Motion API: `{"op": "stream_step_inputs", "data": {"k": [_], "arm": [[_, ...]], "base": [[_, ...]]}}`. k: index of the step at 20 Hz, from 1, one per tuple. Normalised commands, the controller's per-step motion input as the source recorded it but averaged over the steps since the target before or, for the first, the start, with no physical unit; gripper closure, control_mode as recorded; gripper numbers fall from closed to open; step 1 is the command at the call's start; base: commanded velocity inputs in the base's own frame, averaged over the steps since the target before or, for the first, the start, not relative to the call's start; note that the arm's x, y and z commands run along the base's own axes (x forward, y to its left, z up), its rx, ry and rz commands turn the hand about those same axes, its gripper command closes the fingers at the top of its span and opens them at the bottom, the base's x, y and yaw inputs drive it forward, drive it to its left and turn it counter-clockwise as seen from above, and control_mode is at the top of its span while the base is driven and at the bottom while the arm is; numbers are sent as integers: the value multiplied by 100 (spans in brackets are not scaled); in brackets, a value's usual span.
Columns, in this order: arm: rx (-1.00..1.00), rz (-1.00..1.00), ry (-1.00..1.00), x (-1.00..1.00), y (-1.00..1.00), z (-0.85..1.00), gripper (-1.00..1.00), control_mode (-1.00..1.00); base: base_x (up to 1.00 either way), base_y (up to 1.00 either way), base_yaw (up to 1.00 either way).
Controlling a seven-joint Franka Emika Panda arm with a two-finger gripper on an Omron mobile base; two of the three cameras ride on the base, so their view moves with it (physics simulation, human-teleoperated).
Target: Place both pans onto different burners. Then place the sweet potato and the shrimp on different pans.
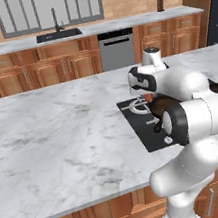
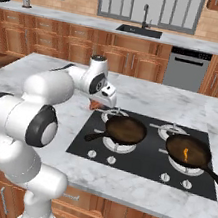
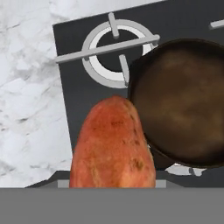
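Hand view puts the sweet potato (image 3: 113,144) right in front of my camera, its tapered end pointing away from me; I judge the fingers closed around it, though the fingertips themselves are hidden behind it. Below the sweet potato I see the black cooktop (image 3: 72,65), with a bare burner (image 3: 114,54) just beyond its tip. Beside that burner, toward the right of this view, sits the nearer pan (image 3: 183,103), dark brown inside and with nothing in it; the sweet potato hangs beside its rim, not over its middle.

From the right base view, I see the gripper (image 2: 97,105) poised above the cooktop's left edge, with a sliver of reddish orange showing under the hand. The nearer pan (image 2: 125,129) rests on the front left burner, its black handle pointing toward the front left. A second pan (image 2: 188,151) rests on the front right burner, well apart from the first, and the shrimp (image 2: 185,154) lies inside it as a small bright orange mark. Around the cooktop spreads the grey marble worktop (image 2: 133,186).
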Motion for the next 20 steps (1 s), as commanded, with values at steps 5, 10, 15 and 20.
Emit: {"op": "stream_step_inputs", "data": {"k": [5,10,15,20], "arm": [[0,0,0,0,-65,0,100,-100],[0,0,0,0,-65,-4,100,-100],[0,0,0,0,-52,-22,100,-100],[0,0,0,0,-31,-38,100,-100]], "base": [[0,0,0],[0,0,0],[0,0,0],[0,0,0]]}}
